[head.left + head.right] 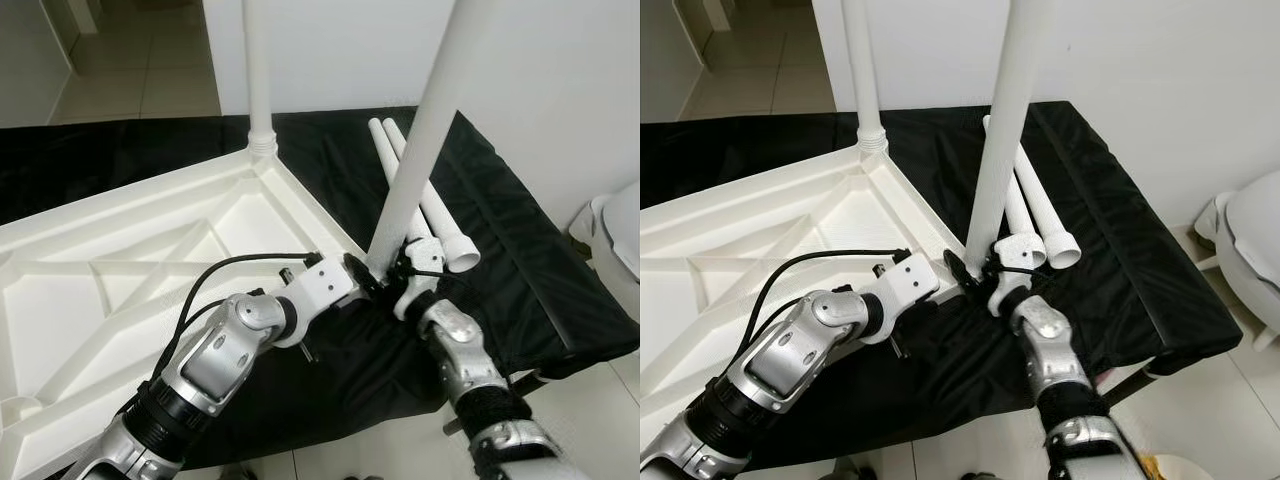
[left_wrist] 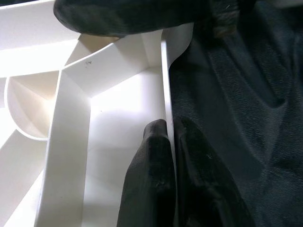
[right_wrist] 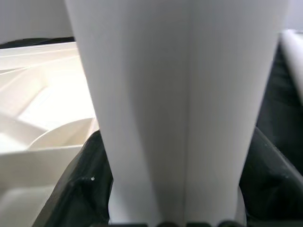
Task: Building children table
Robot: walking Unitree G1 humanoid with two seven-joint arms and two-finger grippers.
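We see the white tabletop (image 1: 130, 260) lying upside down on a black cloth (image 1: 520, 260); our left gripper (image 2: 171, 156) pinches its rim at the near corner; our right gripper (image 1: 395, 272) is clamped round the base of a white leg (image 1: 425, 130) standing upright at that corner; another leg (image 1: 258, 70) stands in the far corner, two spare legs (image 1: 440, 215) lie just beside.

No text or labels can be read.
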